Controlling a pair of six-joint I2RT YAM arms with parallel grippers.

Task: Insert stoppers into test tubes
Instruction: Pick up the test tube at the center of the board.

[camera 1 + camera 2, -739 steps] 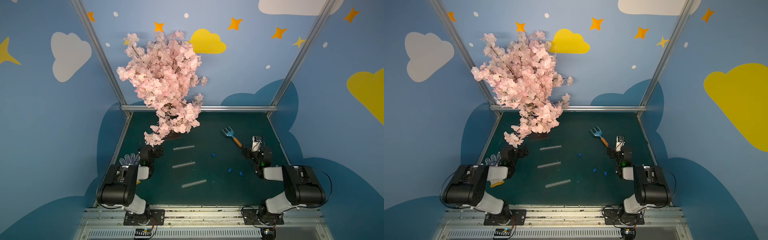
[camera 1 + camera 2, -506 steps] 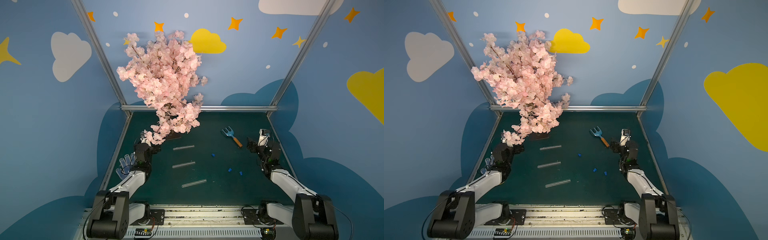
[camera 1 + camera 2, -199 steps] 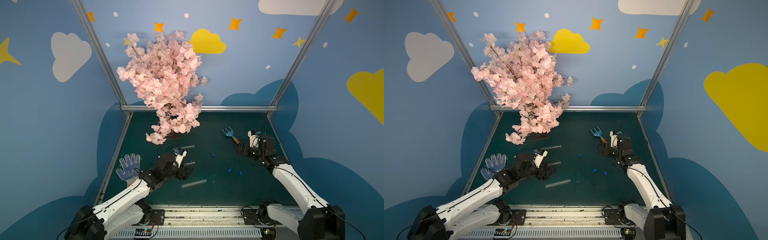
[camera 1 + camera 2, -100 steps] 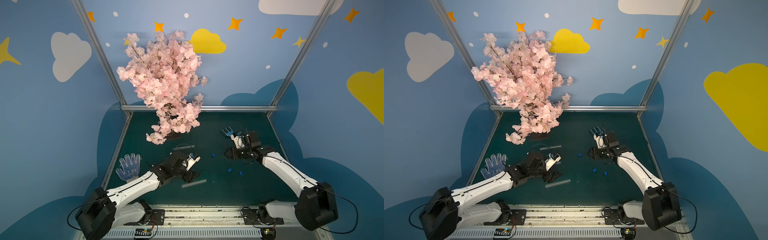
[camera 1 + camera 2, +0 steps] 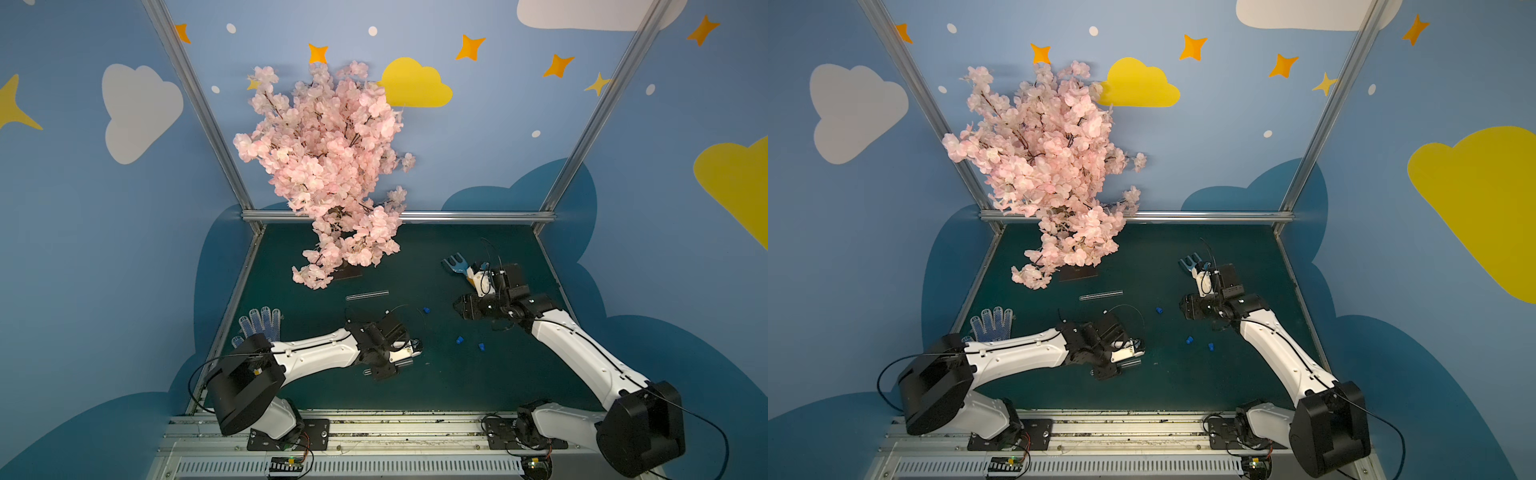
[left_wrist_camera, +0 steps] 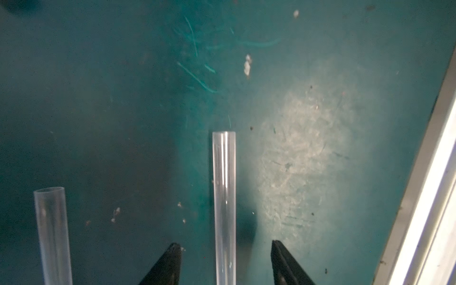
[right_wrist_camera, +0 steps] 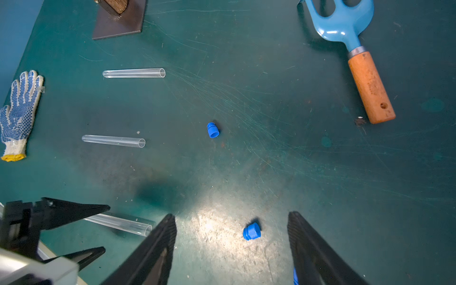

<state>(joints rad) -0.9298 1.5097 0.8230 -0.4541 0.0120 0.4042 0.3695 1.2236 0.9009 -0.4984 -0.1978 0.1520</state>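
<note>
The left end effector point(image 6: 225, 243) is spread, and a test tube point(image 6: 224, 185) lying on the tabletop point(image 6: 98, 98) is seen between its jaws, with gaps on both sides. The right end effector point(image 7: 232, 214) is spread too; a blue stopper point(image 7: 251, 231) is seen between its jaws. A second stopper point(image 7: 213, 130) is found further off.

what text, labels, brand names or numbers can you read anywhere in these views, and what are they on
No readable text in any view.
garden fork: no brand or label on head or handle.
glove: only a blue dot pattern.
test tubes and stoppers: unmarked.
walls: painted clouds and stars only, no words.
circuit board at the front rail: any print is too small to read.
</note>
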